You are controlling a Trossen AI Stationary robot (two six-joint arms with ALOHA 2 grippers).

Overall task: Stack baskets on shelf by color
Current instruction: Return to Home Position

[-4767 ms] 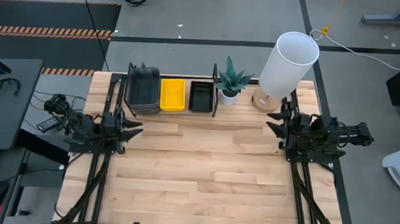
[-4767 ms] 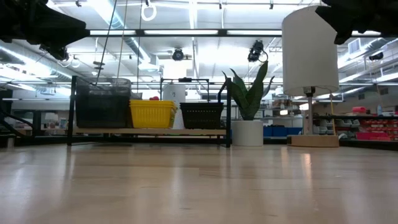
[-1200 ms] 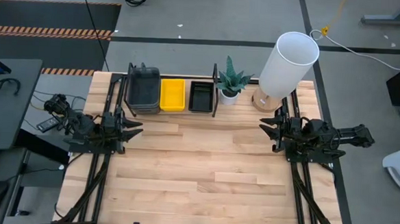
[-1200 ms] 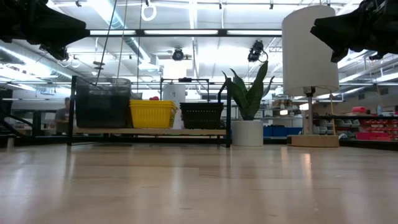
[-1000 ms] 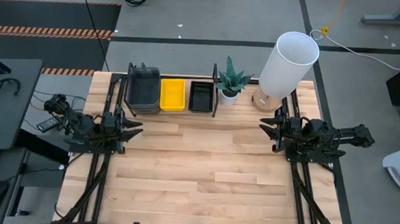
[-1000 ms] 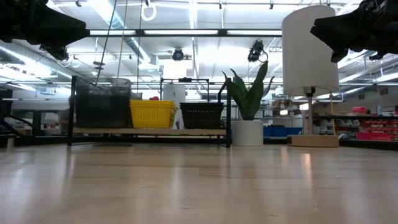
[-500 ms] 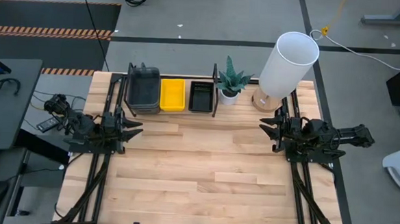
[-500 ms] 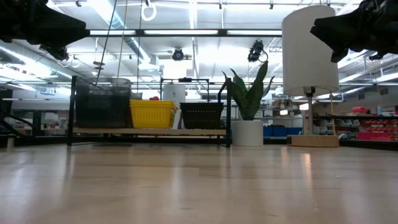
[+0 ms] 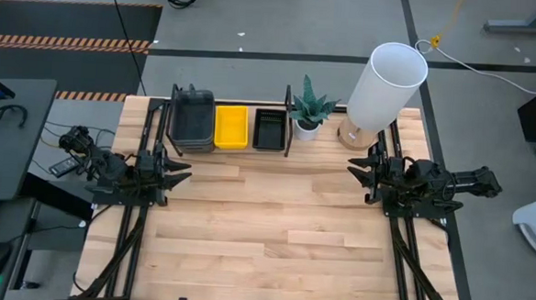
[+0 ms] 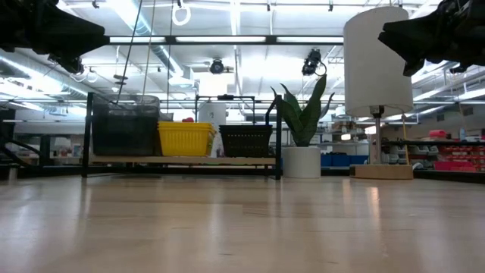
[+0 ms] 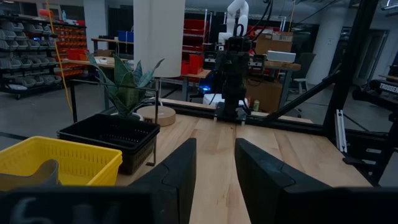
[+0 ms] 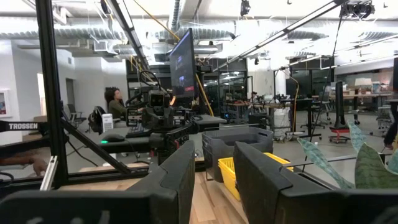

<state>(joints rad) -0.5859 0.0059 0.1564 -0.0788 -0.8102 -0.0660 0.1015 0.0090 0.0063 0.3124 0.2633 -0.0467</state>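
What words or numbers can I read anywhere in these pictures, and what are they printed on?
"TROSSEN": white letters on a black bar, right wrist view.
"TROSSEN", small, running to the picture's edge: on a black part, left wrist view.
Pale marks on the dark body nearest the left wrist camera: too blurred to read.

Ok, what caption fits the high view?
Grey baskets, yellow baskets, black baskets on the shelf; left arm, right arm wait aside.
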